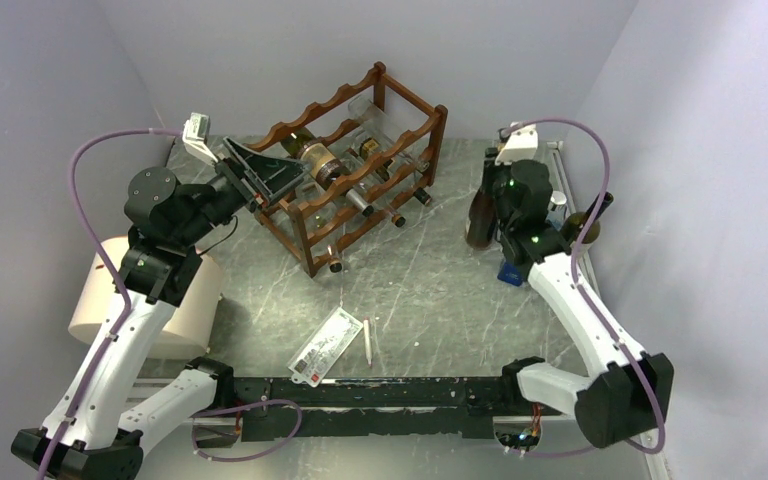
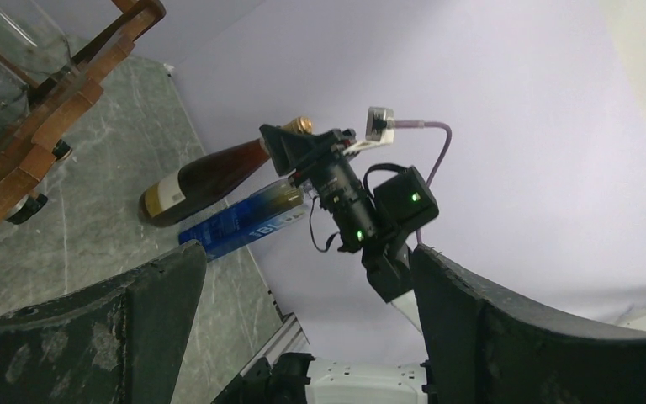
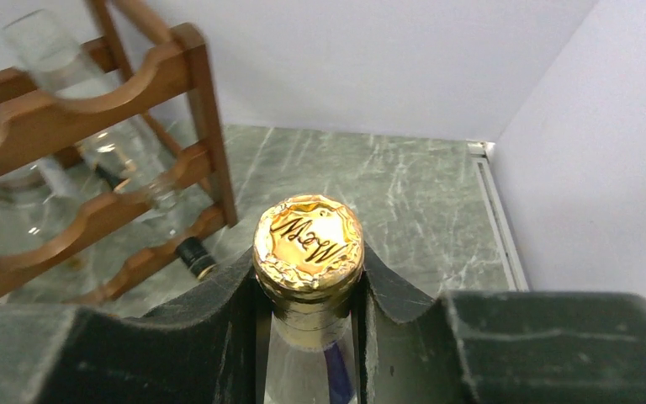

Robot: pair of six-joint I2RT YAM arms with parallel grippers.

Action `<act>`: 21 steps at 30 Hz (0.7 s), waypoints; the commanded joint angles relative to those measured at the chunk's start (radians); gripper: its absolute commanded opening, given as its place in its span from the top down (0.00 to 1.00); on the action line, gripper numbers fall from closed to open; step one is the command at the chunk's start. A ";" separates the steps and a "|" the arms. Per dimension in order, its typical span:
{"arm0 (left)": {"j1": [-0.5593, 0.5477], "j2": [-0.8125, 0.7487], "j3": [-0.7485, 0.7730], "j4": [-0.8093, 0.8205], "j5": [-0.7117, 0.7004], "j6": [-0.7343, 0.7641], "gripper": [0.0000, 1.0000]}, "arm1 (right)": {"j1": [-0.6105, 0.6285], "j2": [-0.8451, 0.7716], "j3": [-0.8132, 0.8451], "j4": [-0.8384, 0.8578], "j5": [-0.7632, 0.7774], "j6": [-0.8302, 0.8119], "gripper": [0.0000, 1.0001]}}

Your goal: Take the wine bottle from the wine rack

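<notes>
The reddish-brown wine rack (image 1: 360,190) stands at the back middle of the table, with several bottles lying in it. The wine bottle (image 1: 478,222) is dark brown with a gold foil cap (image 3: 307,240). It is held upright above the marble table to the right of the rack, apart from it. My right gripper (image 3: 309,286) is shut on its neck just under the cap, and the left wrist view shows the same grip on the bottle (image 2: 210,177). My left gripper (image 1: 260,175) hangs open at the rack's left end, with nothing between its fingers (image 2: 160,320).
A blue bottle (image 1: 509,270) stands close beside the held bottle, under my right arm. Another dark bottle (image 1: 585,215) is by the right wall. A white roll (image 1: 175,300) sits at the left, and a card (image 1: 325,345) and a pen (image 1: 367,340) lie near the front.
</notes>
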 commanded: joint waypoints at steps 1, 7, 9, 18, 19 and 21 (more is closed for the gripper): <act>0.004 -0.011 0.016 -0.029 0.014 0.030 0.05 | -0.090 0.029 0.176 0.284 -0.099 0.034 1.00; 0.005 -0.009 0.006 -0.013 0.027 0.030 0.05 | -0.175 0.119 0.248 0.288 -0.156 0.049 1.00; 0.007 -0.008 0.005 -0.014 0.034 0.033 0.05 | -0.205 0.141 0.263 0.293 -0.178 0.061 1.00; 0.009 -0.001 -0.012 -0.002 0.071 0.026 0.05 | -0.322 0.228 0.327 0.246 -0.308 0.086 1.00; 0.010 -0.002 -0.019 0.003 0.071 0.023 0.05 | -0.332 0.227 0.315 0.257 -0.316 0.085 1.00; 0.010 -0.004 -0.029 0.009 0.069 0.018 0.05 | -0.352 0.226 0.298 0.274 -0.335 0.079 1.00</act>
